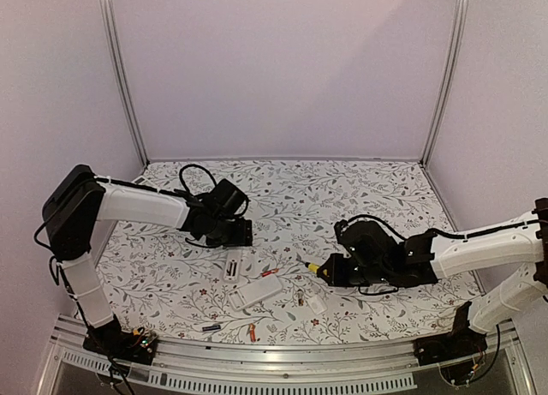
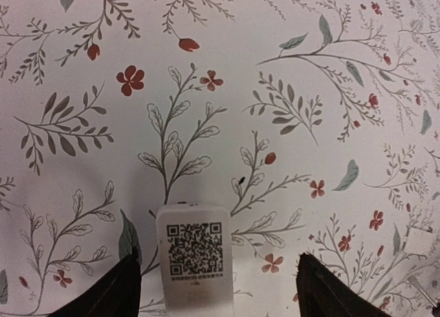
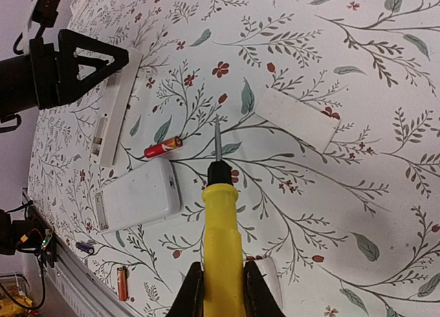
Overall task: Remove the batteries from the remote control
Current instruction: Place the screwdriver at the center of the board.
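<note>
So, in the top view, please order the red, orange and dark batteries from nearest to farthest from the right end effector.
From the right end effector:
1. Red battery, mid-table, to its left.
2. Orange battery, near the front edge.
3. Dark battery, front edge, farthest left.

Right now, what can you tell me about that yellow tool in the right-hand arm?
It is a small screwdriver: a chunky yellow handle that looks plastic, a black collar, and a thin metal shaft with a fine point. The right gripper is shut on the handle's rear end, a finger on each side. It points out over the floral tablecloth, tip between a red battery and a flat white cover plate. Whether the tip touches the cloth, I cannot tell.
</note>
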Controlling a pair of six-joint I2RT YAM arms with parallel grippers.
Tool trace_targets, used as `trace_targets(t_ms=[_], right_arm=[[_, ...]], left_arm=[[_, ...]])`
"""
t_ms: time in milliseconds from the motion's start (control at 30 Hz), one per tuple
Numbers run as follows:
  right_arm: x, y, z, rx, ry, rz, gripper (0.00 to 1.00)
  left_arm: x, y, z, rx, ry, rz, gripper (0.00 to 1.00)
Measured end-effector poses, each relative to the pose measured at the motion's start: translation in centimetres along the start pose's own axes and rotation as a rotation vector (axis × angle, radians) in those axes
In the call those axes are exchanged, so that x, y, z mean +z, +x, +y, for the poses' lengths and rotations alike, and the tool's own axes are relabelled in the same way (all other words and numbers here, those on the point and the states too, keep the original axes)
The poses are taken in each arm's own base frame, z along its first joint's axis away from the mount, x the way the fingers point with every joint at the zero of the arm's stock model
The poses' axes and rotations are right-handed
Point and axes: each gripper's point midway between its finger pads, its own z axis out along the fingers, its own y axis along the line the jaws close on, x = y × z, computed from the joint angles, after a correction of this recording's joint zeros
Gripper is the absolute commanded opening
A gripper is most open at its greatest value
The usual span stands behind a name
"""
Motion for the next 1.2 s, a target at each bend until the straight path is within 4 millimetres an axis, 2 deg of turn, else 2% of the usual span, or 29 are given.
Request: trace_targets(t_ms=[133, 300, 400, 533, 700, 833, 867, 1033, 1200], right_arm=[[0.9, 0.7, -1.1, -0.006, 0.040, 0.017, 0.00], [1.6, 1.4, -1.9, -0.011, 0.063, 0.027, 0.16], [1.8, 1.5, -2.1, 0.001, 0.061, 0.020, 0.28], [2.4, 2.7, -3.7, 0.017, 0.102, 0.046, 0.44], [2.7, 3.1, -4.2, 0.012, 0.121, 0.059, 0.70], [2.6, 2.8, -4.0, 0.001, 0.121, 0.050, 0.95], [2.6, 2.7, -4.0, -0.007, 0.121, 0.046, 0.98], [1.3, 1.1, -2.9, -0.038, 0.096, 0.000, 0.99], [-0.2, -1.2, -1.8, -0.050, 0.067, -0.065, 0.99]], left_arm=[[-0.8, -0.8, 0.1, -0.007, -0.008, -0.020, 0.87], [-3.6, -2.8, 0.2, -0.030, 0.008, -0.078, 0.89], [-5.6, -4.4, 1.2, -0.065, 0.014, -0.114, 0.89], [-7.6, -6.0, 3.1, -0.111, -0.003, -0.141, 0.90], [-9.6, -7.0, 5.8, -0.159, -0.032, -0.150, 0.90], [-10.8, -8.0, 8.1, -0.201, -0.055, -0.166, 0.92], [-11.1, -8.1, 8.6, -0.210, -0.060, -0.168, 0.92], [-12.0, -9.1, 11.4, -0.252, -0.090, -0.179, 0.94], [-12.4, -10.6, 15.9, -0.332, -0.143, -0.186, 0.95]])
